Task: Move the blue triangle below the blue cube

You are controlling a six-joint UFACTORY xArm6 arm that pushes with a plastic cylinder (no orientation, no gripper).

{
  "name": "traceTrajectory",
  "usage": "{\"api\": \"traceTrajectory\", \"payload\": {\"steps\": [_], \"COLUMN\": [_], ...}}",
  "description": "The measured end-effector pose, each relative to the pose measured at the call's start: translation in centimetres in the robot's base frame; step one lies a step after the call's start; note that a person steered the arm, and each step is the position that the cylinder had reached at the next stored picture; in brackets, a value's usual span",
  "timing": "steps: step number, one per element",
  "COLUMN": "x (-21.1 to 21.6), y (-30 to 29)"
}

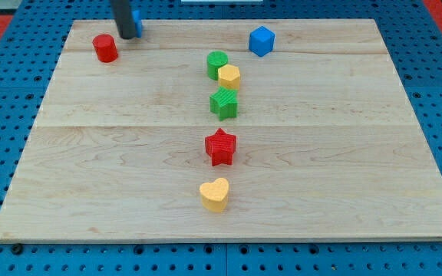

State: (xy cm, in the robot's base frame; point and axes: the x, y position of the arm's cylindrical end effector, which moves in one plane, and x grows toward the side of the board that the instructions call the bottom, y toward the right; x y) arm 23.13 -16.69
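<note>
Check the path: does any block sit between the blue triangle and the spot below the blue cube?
The green cylinder blocks it. My tip is against the blue triangle at the view's top left. The green cylinder and yellow block sit left of the spot below the blue cube.

The board (298, 153) under me was pale wood with a fine grain running across it, joined from long planks, and its finish was smooth and a little satin. My rod was dark and matt, and my tip (126, 36) looked the same, without any shine. The blocks seemed to be plastic with a matt skin: the blue cube (261, 41), the red cylinder (105, 47) and the yellow heart (215, 194) looked smooth, while the green star (224, 103) and the red star (221, 146) showed fine ridges on their tops. Around the board, the blue table (6, 123) was a hard sheet pierced with rows of small holes.
</note>
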Motion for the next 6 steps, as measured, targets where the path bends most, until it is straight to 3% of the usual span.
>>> {"api": "traceTrajectory", "payload": {"steps": [1,2,3,5,6], "x": [0.0,-3.3,-3.5,3.8,9.2], "y": [-5.7,-5.1,1.1,20.1,23.4]}}
